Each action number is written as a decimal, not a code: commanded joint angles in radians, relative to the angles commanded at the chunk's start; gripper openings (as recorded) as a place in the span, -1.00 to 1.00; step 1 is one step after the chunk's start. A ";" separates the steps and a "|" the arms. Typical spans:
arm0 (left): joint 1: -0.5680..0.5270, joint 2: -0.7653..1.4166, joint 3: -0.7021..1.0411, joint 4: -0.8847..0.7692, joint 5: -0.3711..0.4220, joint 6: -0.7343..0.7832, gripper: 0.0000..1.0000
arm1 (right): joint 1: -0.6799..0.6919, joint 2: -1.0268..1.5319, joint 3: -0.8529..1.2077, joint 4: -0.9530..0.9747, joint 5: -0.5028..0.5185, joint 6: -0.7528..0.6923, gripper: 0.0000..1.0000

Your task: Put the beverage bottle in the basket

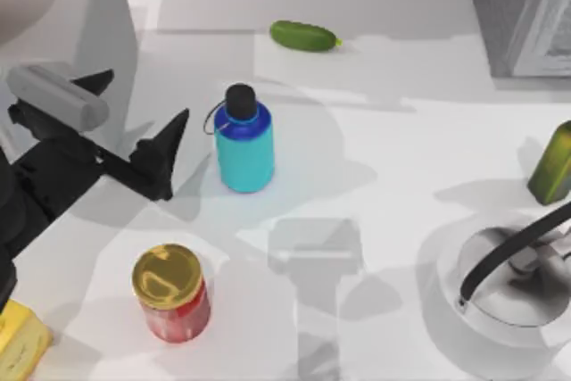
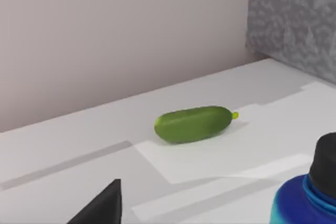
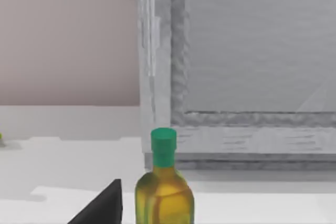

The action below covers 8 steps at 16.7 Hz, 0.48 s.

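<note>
While my left hand (image 1: 143, 131) sits parted and empty on the left side of the counter (image 1: 393, 131), the beverage bottle (image 1: 244, 142) stands upright just to its right, near but not touching the dark fingertips (image 1: 169, 136). I use that bottle as my landmark — cyan body, dark blue shoulder, black cap, with a thin loop strap at its neck on the side facing the hand.

Beyond the bottle, toward the far edge of the counter, a green cucumber (image 1: 305, 36) lies on its side; my left wrist view shows it too (image 2: 193, 124), with the bottle's blue shoulder and cap (image 2: 310, 198) close by and one dark fingertip (image 2: 102, 208) at the edge.

Nearer to me than the bottle and a little left stands a red jar (image 1: 174, 296) with a gold lid. A yellow block (image 1: 20, 341) lies further left of that, at the counter's corner.

Well to the right of the bottle sits the basket (image 1: 451, 296) — wide, white-grey, shiny inside, its black handle arched over it. Just beyond the basket stands an olive-green bottle (image 1: 553, 162), which my right wrist view shows with a green cap (image 3: 164, 192) before a grey cabinet (image 3: 252, 77). I see one dark fingertip (image 3: 102, 208) of the right hand there and cannot tell whether that hand is parted or closed.
</note>
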 joint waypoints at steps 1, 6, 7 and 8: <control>-0.008 0.092 0.019 0.063 0.019 0.004 1.00 | 0.000 0.000 0.000 0.000 0.000 0.000 1.00; -0.046 0.437 0.084 0.317 0.110 0.016 1.00 | 0.000 0.000 0.000 0.000 0.000 0.000 1.00; -0.052 0.482 0.089 0.353 0.125 0.017 1.00 | 0.000 0.000 0.000 0.000 0.000 0.000 1.00; -0.056 0.516 0.092 0.382 0.138 0.018 1.00 | 0.000 0.000 0.000 0.000 0.000 0.000 1.00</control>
